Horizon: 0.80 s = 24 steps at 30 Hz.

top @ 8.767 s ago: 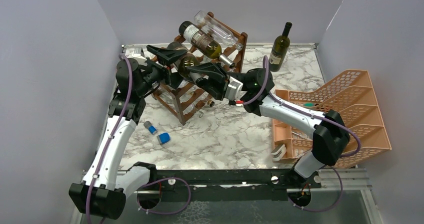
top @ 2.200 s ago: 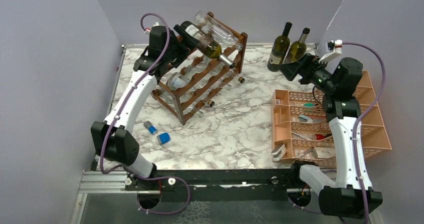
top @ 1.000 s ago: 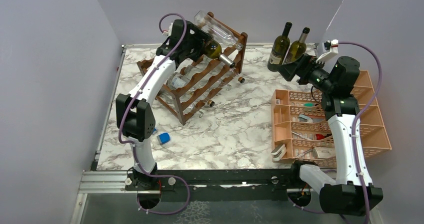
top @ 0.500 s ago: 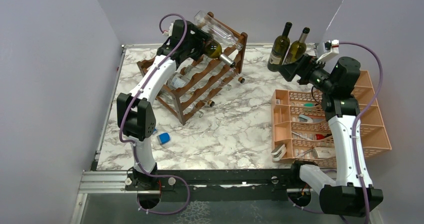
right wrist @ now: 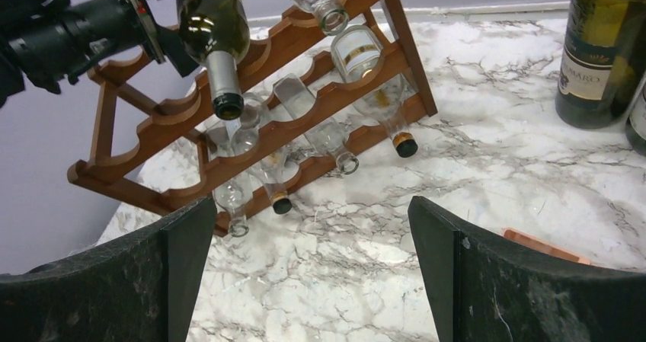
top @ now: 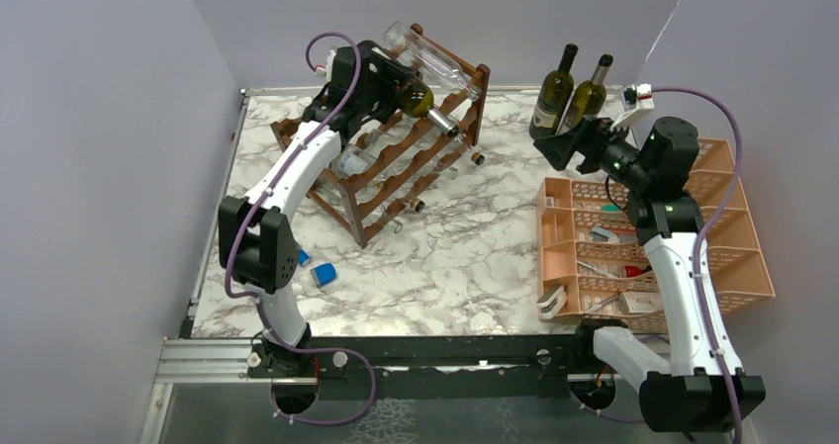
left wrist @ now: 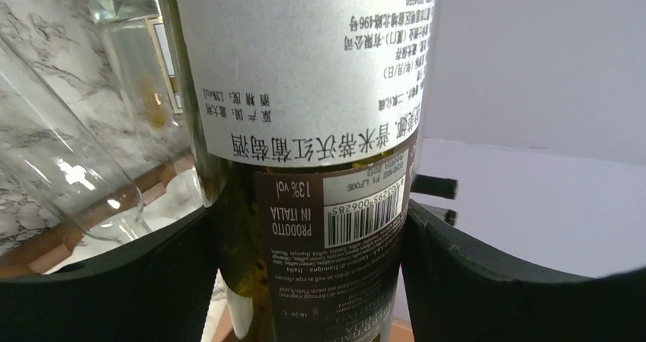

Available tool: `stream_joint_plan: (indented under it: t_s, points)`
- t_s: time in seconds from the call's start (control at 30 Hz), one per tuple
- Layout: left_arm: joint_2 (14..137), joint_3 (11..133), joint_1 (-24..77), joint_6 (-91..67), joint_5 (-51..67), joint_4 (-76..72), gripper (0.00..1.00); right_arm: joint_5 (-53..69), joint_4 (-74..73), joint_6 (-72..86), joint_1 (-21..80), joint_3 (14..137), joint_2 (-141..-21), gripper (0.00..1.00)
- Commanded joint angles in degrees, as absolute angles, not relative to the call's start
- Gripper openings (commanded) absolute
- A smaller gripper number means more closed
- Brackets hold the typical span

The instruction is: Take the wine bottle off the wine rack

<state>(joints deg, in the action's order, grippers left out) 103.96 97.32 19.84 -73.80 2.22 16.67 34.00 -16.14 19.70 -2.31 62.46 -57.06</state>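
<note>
Since the wine bottle (left wrist: 305, 91) lay atop the wine rack (right wrist: 406, 52), left claw (left wrist: 305, 228) clasped its body; right claw (right wrist: 305, 228) gaped wide.

Wine bottle (left wrist: 305, 167), seen upside down: white label (left wrist: 305, 68) carries Chinese print and a frame-cut "750ml", dark label (left wrist: 293, 228) reads "13% vol" and "PRODOTTO IN ITALIA" beside a barcode (left wrist: 364, 218), digits too small; standing bottle (right wrist: 602, 45) label ends "...ARO", rest unreadable.
</note>
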Motion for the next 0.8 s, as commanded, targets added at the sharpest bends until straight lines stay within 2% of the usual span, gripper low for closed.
stream_joint_plan:
  t_s: [0.0,0.23,0.6,0.77]
  points:
    - [94.07,93.73,19.04,-74.56,2.77,9.97,0.37,29.58,-14.65,15.15,0.93,62.12,-55.56,1.0]
    - [89.09,89.28,16.79,-75.21,5.53,7.76,0.26,30.61,-15.19,14.61,2.19,63.06,-55.89,1.0]
    - [75.89,82.25,16.35,-78.57,15.8,4.56,0.25,39.8,-1.12,9.85,9.12,60.16,-56.12,1.0]
    - [68.38,78.9,16.18,-81.79,17.47,5.09,0.26,40.37,9.86,4.1,18.28,58.71,-60.97,1.0]
